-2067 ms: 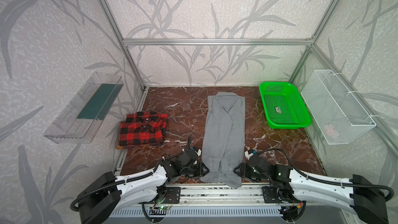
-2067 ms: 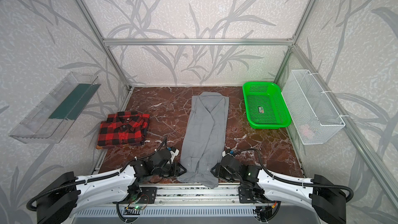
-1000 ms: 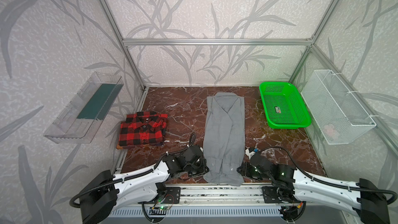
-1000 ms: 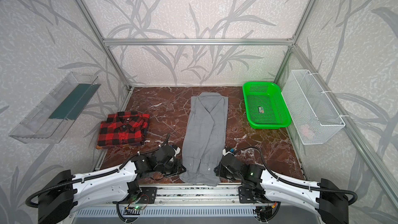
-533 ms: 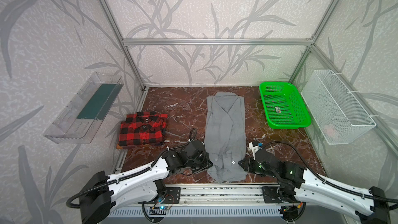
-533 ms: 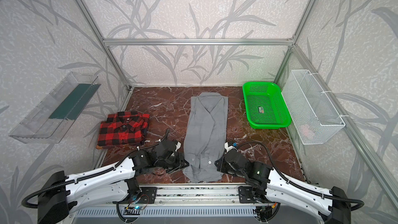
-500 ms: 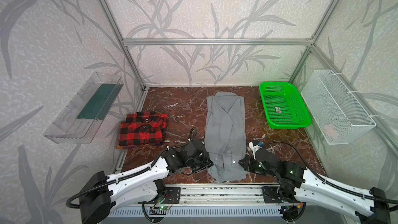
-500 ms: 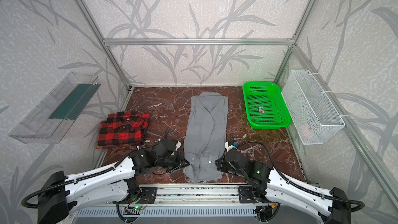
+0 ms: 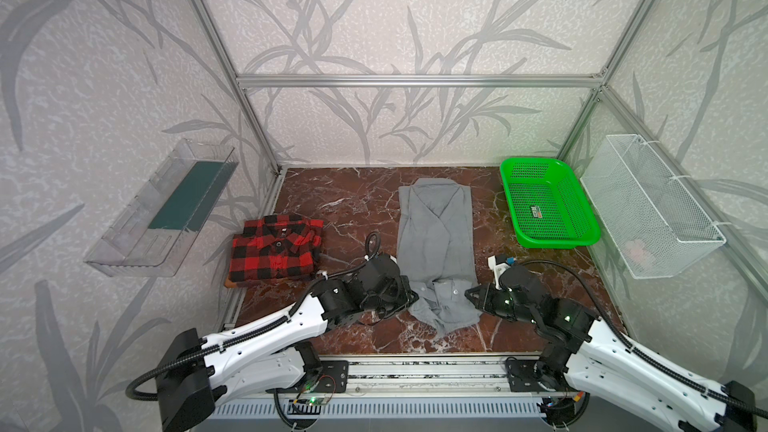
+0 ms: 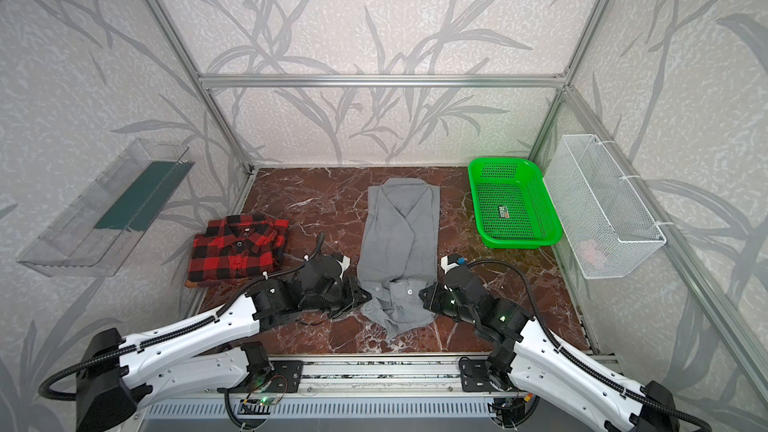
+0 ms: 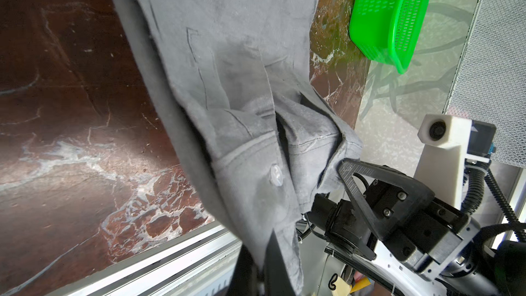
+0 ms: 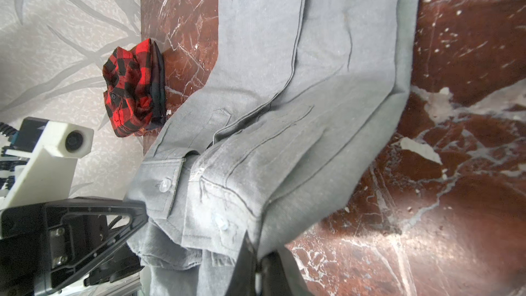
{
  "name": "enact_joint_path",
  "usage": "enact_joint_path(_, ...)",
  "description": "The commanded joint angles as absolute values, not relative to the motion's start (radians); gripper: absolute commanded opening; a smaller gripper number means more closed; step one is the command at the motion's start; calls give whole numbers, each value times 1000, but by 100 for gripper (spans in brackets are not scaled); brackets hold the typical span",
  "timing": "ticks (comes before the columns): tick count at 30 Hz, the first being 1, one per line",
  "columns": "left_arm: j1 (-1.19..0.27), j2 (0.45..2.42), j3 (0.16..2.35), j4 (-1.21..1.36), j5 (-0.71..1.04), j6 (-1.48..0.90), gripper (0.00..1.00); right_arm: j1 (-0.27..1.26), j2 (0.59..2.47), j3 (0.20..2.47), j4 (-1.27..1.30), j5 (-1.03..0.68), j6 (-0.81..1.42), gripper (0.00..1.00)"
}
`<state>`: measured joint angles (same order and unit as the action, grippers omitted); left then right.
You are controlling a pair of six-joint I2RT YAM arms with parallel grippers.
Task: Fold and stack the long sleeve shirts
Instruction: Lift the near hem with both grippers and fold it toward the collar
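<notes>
Grey shirt (image 9: 434,238), 1, near end clamped in left gripper (image 9: 409,299) and right gripper (image 9: 469,295); plaid shirt (image 9: 274,253), 1, folded

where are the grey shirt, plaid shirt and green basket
grey shirt (image 9: 434,243): in a top view, mid body
plaid shirt (image 9: 276,251): in a top view, buttoned front
green basket (image 9: 552,241): in a top view, near wall

Two shirts: one plain grey cloth shirt (image 9: 434,238), one red-and-black plaid flannel shirt (image 9: 272,251). One green plastic basket (image 9: 548,241), one white wire basket (image 9: 665,222), one clear plastic tray (image 9: 137,243).
</notes>
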<state>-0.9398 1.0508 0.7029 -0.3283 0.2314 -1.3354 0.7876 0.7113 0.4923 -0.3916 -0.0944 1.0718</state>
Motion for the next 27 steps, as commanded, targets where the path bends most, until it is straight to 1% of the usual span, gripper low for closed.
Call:
enact_joint_path(1,-904,1078,742,-340,204,-1330,0,741,729,524,-365,-144,1036,0)
enact_joint_path(14,-747,1224,804,-326,275,-1276,0,563,885,574,-287,-289,967,0)
enact_joint_path(27,-676,1378,879,-302,350,-1228,0,436,1054,610,-193,-413,924,0)
